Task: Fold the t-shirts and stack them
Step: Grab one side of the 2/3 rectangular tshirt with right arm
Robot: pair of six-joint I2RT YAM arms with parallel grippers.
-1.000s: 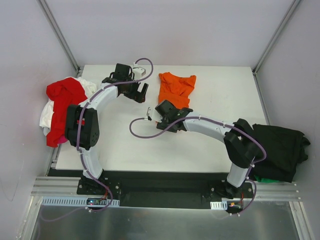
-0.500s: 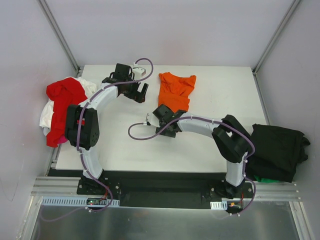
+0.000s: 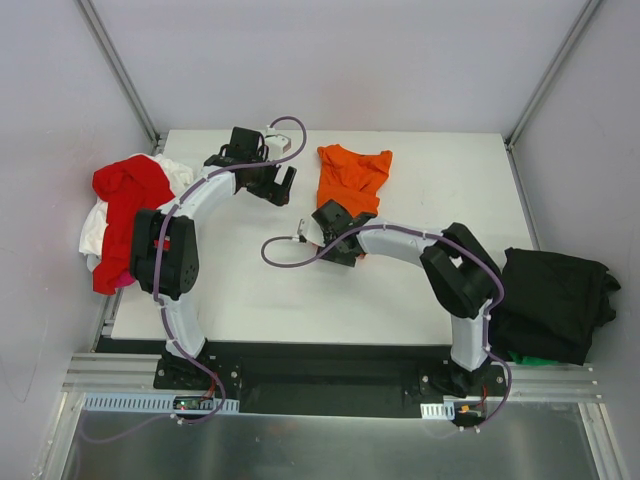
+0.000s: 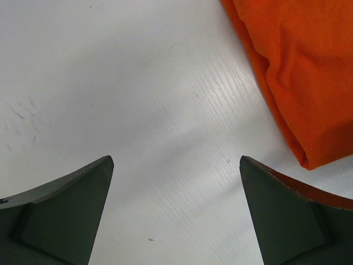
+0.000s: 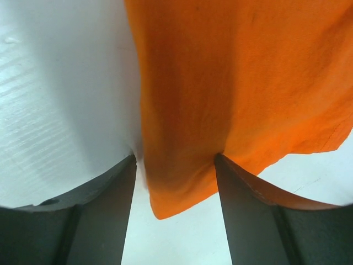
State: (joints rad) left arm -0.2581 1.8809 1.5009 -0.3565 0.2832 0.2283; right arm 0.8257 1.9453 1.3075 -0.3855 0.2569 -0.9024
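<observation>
Orange shirt (image 3: 352, 180): lay at the far middle of the bench (image 3: 430, 290), narrowed into a long strip, neck end away from the arms; doubled edge visible along its left side
Right tool (image 5: 175, 182): fingers spread, set astride the near right corner of the orange shirt, hem between them, not yet pinched
Left tool (image 4: 176, 210): fingers spread wide, nothing between them but bare bench, just beside the orange shirt's left edge
Red shirt (image 3: 130, 200): crumpled at the left edge of the bench, lying on top of the white shirt (image 3: 95, 230)
Black shirt (image 3: 560, 300): bunched in a heap at the right edge, partly off the bench
Done, by my reading: orange shirt part folded, sides apparently brought in
Left: cross fold of the orange shirt; red, white and black all unfolded; no stack begun
Count, shirts: one orange, one red, one white showing, one black heap; could not tell whether more lay under either pile
Count, arms: two, one tool each
</observation>
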